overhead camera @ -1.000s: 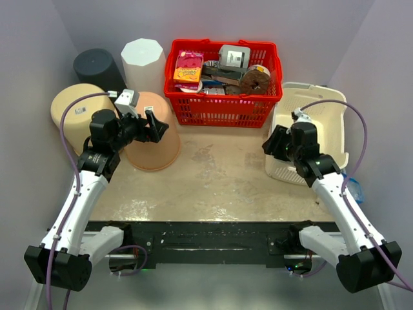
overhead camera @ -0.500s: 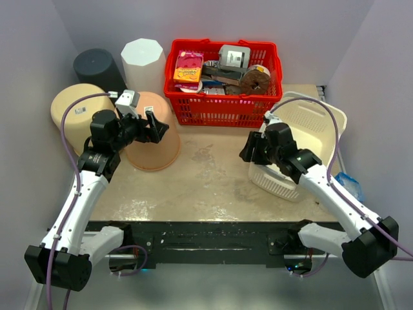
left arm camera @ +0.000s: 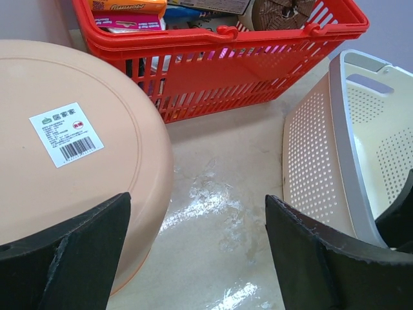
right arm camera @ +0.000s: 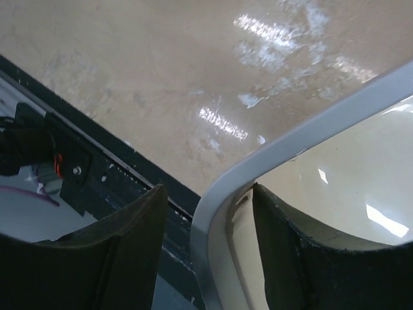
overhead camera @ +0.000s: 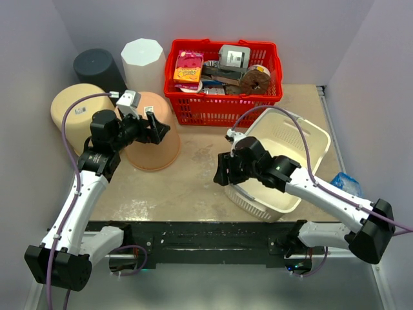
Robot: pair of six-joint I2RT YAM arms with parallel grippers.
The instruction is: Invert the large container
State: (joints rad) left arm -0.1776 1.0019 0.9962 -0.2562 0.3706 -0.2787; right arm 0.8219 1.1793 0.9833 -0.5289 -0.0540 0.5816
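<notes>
The large container [overhead camera: 284,152] is a cream perforated tub with a grey rim, sitting tilted at the right-centre of the table with its mouth up. My right gripper [overhead camera: 227,175] grips its near-left corner. In the right wrist view the rim [right arm camera: 290,129] runs between the fingers of that gripper [right arm camera: 208,188], one finger inside the tub and one outside. My left gripper [overhead camera: 157,126] hovers open over the edge of an upturned peach bucket [overhead camera: 151,139]. In the left wrist view this gripper [left arm camera: 197,199] holds nothing, with the container [left arm camera: 322,148] off to its right.
A red basket [overhead camera: 222,84] full of goods stands at the back centre. A tan bucket [overhead camera: 74,110], a dark cylinder [overhead camera: 97,64] and a white bin [overhead camera: 143,58] crowd the back left. A blue crumpled item [overhead camera: 345,184] lies right of the container. Purple walls close in both sides.
My right gripper has dragged the container from the right wall leftward toward the table's centre, turning it as it went. The left arm has stayed put.
</notes>
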